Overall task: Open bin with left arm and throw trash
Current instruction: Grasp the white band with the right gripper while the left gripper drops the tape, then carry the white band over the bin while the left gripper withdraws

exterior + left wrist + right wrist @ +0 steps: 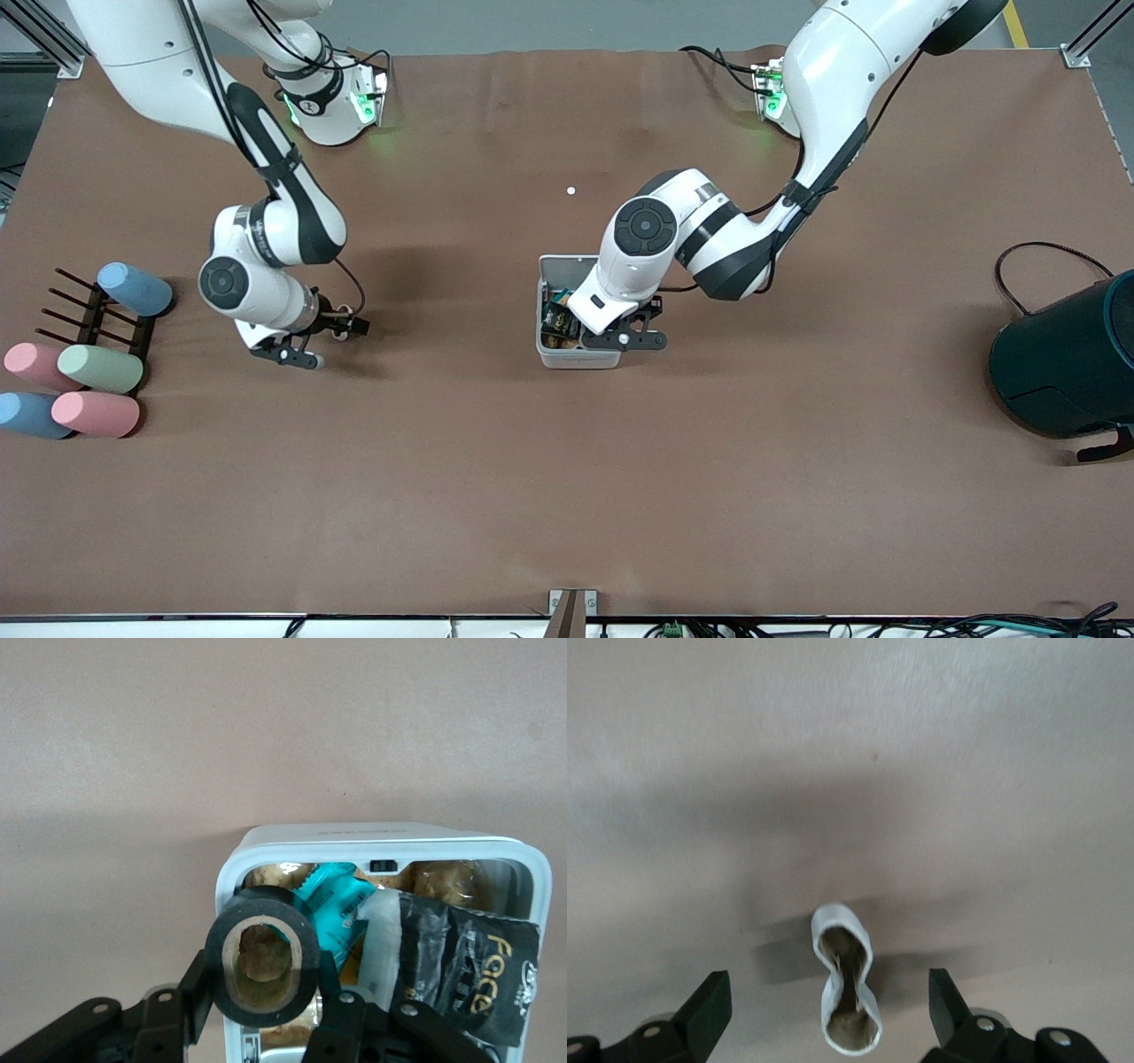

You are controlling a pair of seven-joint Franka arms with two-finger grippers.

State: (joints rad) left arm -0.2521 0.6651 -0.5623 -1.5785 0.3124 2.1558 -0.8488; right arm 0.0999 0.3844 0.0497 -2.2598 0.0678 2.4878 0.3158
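The bin [567,354], a small white-grey box with rounded corners, stands open at mid-table, and the left gripper [625,335] hangs over the end of it nearer the front camera. The front view shows only dark scraps inside; the left wrist view shows far more. There the gripper [257,1014] is clamped on a black tape roll [262,963] with a brown core, held over the bin's [232,870] rim. Inside lie a crumpled black wrapper [474,970] printed "Face" in gold letters, a teal packet [332,904] and beige scraps.

Toward the right arm's end of the table, the right gripper [306,341] waits with fingers spread wide. The right wrist view shows the pale tube, pinched into a figure-eight, lying on the brown table [850,771] between the fingers [709,1010], touching neither.

Nearest that end, pastel cups [97,368] lie beside a black rack [89,310]. A dark teal container [1067,354] stands at the left arm's end.
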